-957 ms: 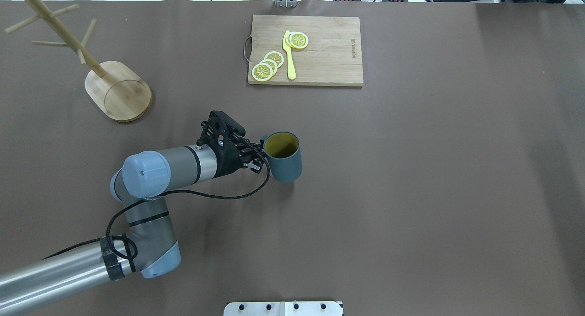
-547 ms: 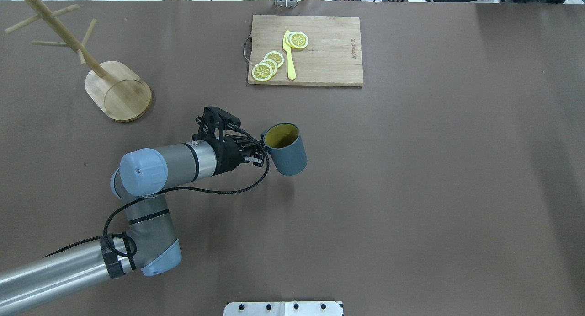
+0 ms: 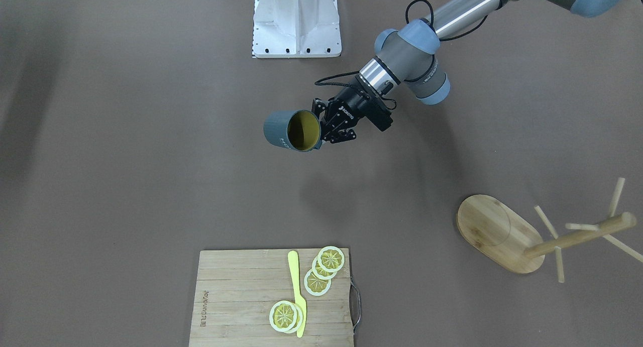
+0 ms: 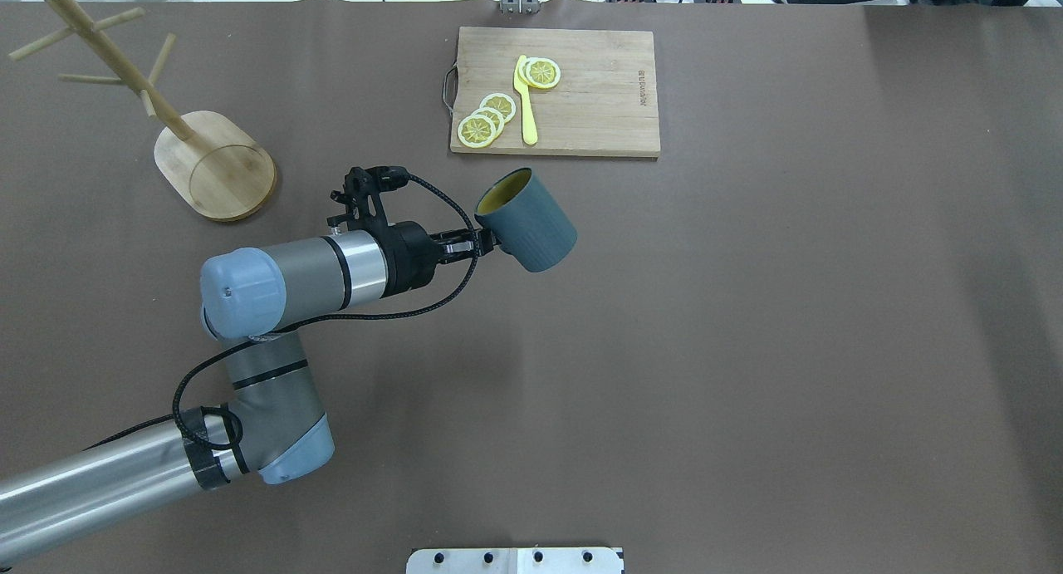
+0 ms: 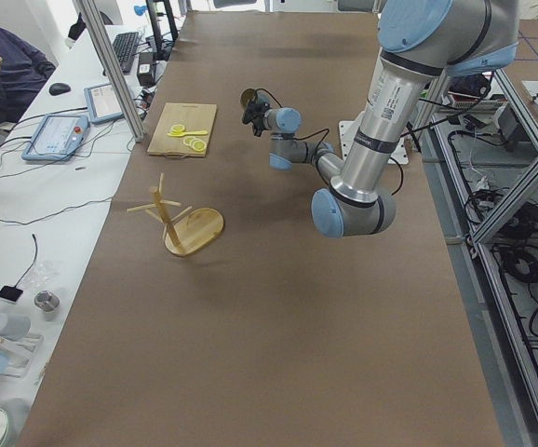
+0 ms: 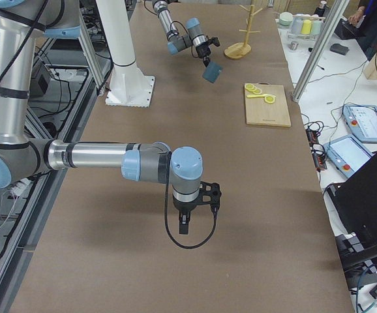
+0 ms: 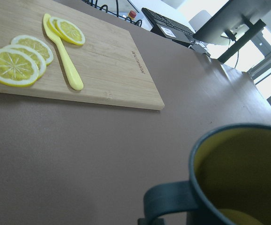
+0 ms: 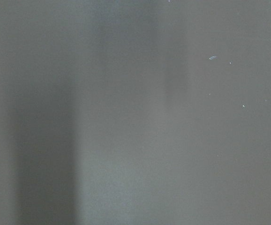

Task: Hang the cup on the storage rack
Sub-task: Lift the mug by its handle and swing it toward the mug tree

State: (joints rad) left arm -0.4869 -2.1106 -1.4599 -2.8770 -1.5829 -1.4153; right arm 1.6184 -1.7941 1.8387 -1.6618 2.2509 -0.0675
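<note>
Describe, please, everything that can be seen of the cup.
The cup is a dark teal-blue cylinder with a yellowish-olive inside, a loop handle of the same blue and small pale lettering near its rim. It looks like glazed ceramic, but I cannot be sure. Nothing shows inside it. It hangs in the air above the brown table, tilted, its mouth turned away from the robot, towards the cutting board. Only the left gripper touches it: the jaws are shut on the handle.
</note>
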